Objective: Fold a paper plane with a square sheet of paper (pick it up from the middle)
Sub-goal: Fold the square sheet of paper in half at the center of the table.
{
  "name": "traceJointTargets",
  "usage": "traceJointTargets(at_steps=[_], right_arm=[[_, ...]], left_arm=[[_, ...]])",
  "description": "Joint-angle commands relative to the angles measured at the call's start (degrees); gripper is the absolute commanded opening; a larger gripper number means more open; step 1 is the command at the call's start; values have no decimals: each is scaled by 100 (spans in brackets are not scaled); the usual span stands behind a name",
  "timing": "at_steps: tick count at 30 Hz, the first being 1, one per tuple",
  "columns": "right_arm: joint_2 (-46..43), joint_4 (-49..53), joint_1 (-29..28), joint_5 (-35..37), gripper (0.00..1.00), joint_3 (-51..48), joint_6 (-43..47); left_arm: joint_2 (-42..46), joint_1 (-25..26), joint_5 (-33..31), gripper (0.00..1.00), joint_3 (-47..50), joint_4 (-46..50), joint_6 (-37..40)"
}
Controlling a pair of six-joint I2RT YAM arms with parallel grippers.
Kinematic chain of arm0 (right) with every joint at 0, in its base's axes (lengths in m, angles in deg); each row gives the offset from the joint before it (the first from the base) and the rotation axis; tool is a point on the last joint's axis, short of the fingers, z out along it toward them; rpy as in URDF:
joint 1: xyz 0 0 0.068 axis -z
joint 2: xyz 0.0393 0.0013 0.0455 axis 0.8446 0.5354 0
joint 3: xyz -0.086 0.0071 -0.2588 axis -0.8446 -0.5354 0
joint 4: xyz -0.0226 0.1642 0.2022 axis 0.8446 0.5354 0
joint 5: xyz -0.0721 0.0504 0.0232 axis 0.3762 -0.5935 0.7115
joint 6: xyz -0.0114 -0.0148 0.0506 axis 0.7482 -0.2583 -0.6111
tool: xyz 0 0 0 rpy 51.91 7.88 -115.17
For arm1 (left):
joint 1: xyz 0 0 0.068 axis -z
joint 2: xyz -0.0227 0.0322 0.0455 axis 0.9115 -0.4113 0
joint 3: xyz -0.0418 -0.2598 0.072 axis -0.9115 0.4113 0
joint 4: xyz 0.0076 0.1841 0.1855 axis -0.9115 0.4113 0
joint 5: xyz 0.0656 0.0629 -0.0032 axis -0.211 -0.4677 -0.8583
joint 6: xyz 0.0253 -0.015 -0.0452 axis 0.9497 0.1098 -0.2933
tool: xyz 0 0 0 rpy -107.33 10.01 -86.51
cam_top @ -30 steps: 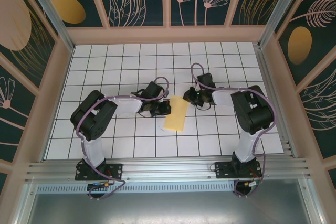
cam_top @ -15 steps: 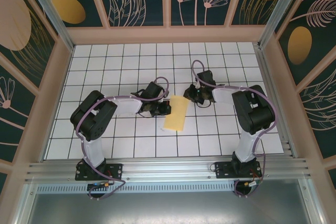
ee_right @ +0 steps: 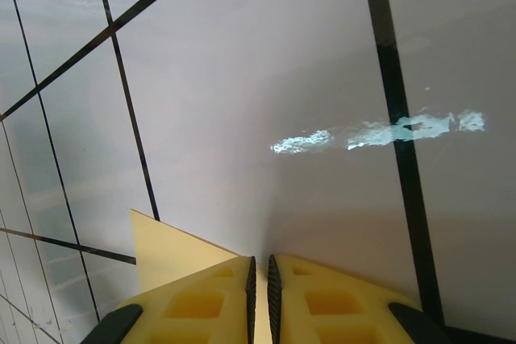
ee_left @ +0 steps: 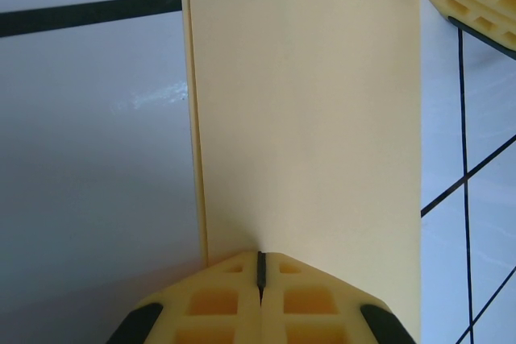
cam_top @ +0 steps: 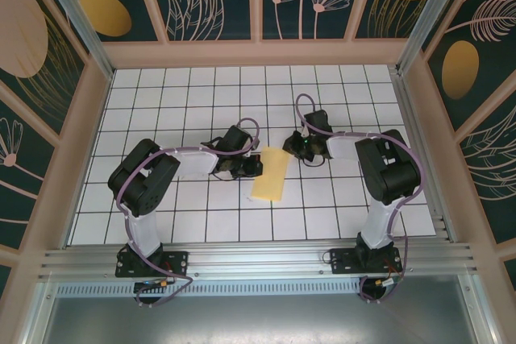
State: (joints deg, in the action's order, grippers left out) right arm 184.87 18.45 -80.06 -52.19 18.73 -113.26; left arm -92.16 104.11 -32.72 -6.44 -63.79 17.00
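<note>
- Top external view: the left gripper [cam_top: 248, 168] sits at the left long edge of the paper [cam_top: 271, 176]. It points right, across the strip.
- Left wrist view: the left gripper [ee_left: 260, 279] has its jaws fully together, tips at the near edge of the paper [ee_left: 306, 118]. I cannot tell whether the edge is pinched between them or pressed under them.
- The paper lies flat on the table [cam_top: 201, 102] between the two arms, folded to a narrow rectangle with a doubled edge along one long side. Its long axis runs near to far, leaning slightly right at the far end.
- The right gripper [cam_top: 292, 149] is at the paper's far right corner, reaching in from the right.
- Right wrist view: the right gripper [ee_right: 260, 296] is part open with the yellow corner by its left finger, so it is not grasping the paper.
- Judgement: both arms touch the paper, so the next crease turns on folding across the short width, not along the long axis.
</note>
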Motion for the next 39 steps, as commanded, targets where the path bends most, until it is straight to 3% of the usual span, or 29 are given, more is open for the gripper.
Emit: traceJointTargets(at_steps=[1,17,28,39], right_arm=[[-100,480,27,142,18,122,89],[244,493,46,281,18,88,32],[-305,687,7,225,18,319,134],[260,619,19,374,18,205,87]], left_arm=[[-329,22,-589,2,267,808,120],[-297,20,-623,2,270,815,108],[-249,21,-661,2,229,806,81],[-267,23,-714,2,248,806,48]])
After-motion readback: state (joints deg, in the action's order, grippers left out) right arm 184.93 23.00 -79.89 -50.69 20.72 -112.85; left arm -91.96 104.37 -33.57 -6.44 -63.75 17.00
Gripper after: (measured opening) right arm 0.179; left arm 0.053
